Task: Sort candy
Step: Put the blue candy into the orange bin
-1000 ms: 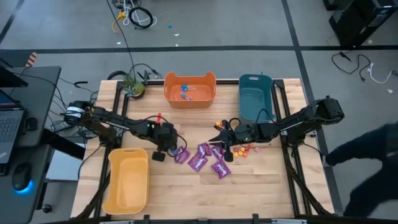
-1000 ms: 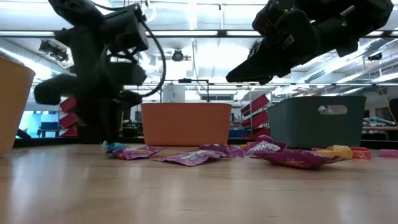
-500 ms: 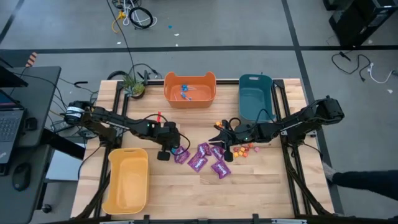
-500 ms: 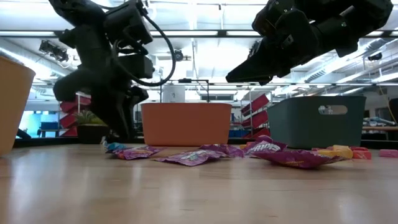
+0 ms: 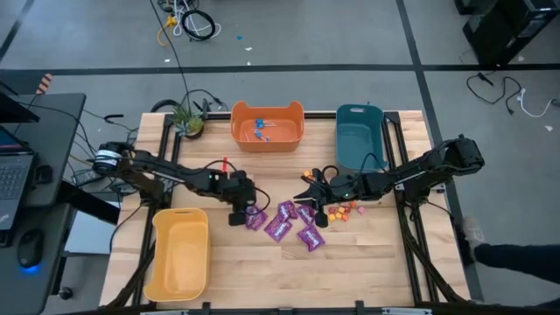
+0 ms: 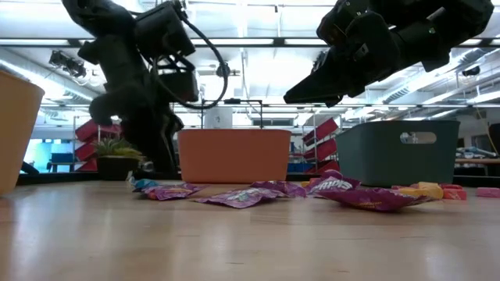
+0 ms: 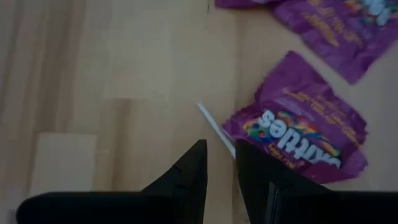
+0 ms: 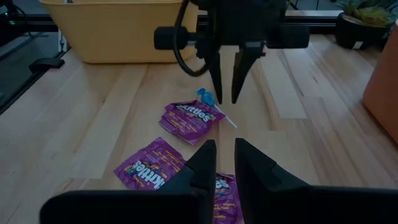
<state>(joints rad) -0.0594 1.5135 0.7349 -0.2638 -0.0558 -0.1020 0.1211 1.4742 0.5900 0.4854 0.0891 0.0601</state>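
The candy lies in a loose scatter at the centre of the wooden table [image 5: 367, 262]: shiny purple packets [image 5: 282, 220] with bright printed lettering, crumpled and flat, and at their three o'clock a small clutch of orange, red and pink pieces [image 5: 346, 210]; one blue-wrapped lollipop [image 8: 206, 98] rests on its thin white stick, its head touching the edge of the packet at the nine o'clock end of the scatter; more blue-wrapped sweets sit inside the orange bin [image 5: 267, 131] at twelve o'clock, with the teal bin [image 5: 360, 140] beside it and the yellow bin [image 5: 179, 258] at eight o'clock; compared with a second ago the left gripper [image 5: 240, 210] has slid toward three o'clock and now hovers over the lollipop stick, while the right arm and every sweet lie as they did; the left arm stretches in from nine o'clock with its wrist bent steeply down, its fingers parted by a narrow gap just above the lollipop stick and holding nothing; the right gripper [image 5: 308, 194] reaches in from three o'clock, raised above the packets, its fingers likewise a small way apart and empty.
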